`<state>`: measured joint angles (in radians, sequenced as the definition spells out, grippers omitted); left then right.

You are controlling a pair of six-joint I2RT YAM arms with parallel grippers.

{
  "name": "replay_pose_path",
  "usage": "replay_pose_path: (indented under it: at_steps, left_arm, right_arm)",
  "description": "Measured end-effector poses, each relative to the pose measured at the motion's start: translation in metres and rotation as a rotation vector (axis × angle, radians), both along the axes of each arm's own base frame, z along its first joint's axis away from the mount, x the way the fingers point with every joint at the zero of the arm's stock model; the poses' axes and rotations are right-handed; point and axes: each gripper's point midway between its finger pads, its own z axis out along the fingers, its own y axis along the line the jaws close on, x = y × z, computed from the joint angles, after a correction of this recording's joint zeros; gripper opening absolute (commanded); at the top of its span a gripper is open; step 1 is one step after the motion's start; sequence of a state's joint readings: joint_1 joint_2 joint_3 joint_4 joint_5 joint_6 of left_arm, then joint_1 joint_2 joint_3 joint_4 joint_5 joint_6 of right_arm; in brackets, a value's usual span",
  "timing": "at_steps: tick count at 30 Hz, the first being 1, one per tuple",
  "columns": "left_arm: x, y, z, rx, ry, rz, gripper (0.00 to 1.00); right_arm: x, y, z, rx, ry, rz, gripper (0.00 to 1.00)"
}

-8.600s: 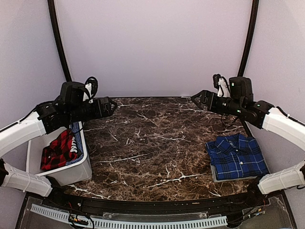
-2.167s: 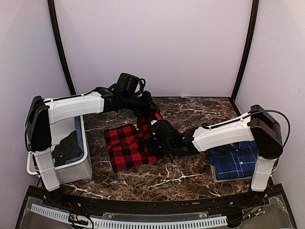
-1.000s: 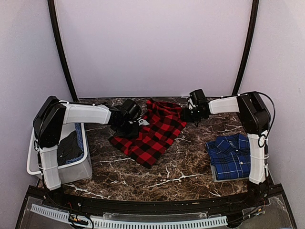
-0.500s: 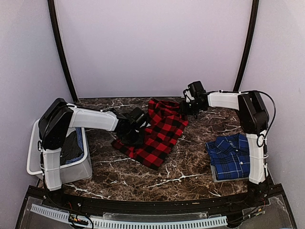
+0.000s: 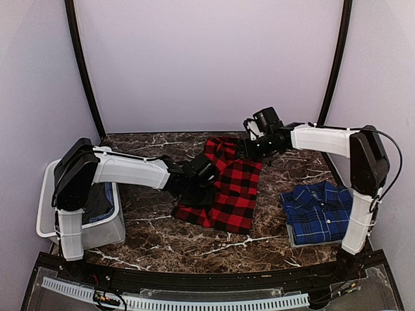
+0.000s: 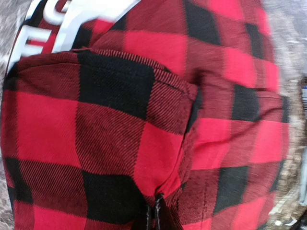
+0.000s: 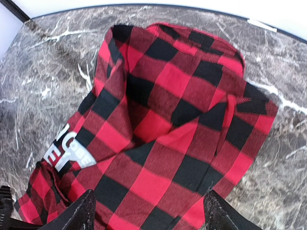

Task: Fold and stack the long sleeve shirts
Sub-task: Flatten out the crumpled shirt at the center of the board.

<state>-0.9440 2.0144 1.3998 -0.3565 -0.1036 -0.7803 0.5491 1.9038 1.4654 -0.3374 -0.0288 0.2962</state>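
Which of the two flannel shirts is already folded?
The blue plaid shirt at the right; the red-and-black checked shirt lies loose and unfolded mid-table.

The red-and-black shirt (image 7: 168,120) bears white letters, some legible.

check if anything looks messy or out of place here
The red shirt lies crumpled and slanted in the middle, its fabric bunched in folds rather than flat. The blue shirt at the right sits neatly folded.
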Motion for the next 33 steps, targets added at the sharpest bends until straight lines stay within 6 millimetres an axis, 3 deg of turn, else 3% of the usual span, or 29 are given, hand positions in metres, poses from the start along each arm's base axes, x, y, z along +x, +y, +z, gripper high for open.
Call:
replay_pose_path:
  at_steps: [8,12,16,24,29,33]
  left_arm:
    - [-0.003,-0.027,0.053,-0.171,-0.095,-0.054,0.00]
    - [-0.010,-0.028,0.061,-0.221,-0.127,-0.098,0.00]
    - [-0.021,-0.029,0.063,-0.251,-0.154,-0.190,0.00]
    - [-0.059,-0.020,0.055,-0.282,-0.154,-0.416,0.00]
    - [-0.084,-0.015,0.045,-0.280,-0.120,-0.521,0.00]
    - [-0.103,-0.015,0.037,-0.277,-0.090,-0.590,0.00]
  right_arm:
    - [-0.063,0.006,-0.043,-0.053,0.105,0.085,0.78]
    - [-0.098,0.007,-0.059,-0.064,0.153,0.133,0.78]
    - [-0.115,-0.001,-0.058,-0.049,0.163,0.127,0.79]
    - [-0.119,-0.005,-0.035,0.002,0.117,0.107,0.79]
    - [-0.119,-0.002,-0.035,0.011,0.127,0.114,0.76]
    - [-0.106,0.009,-0.042,0.010,0.140,0.114,0.70]
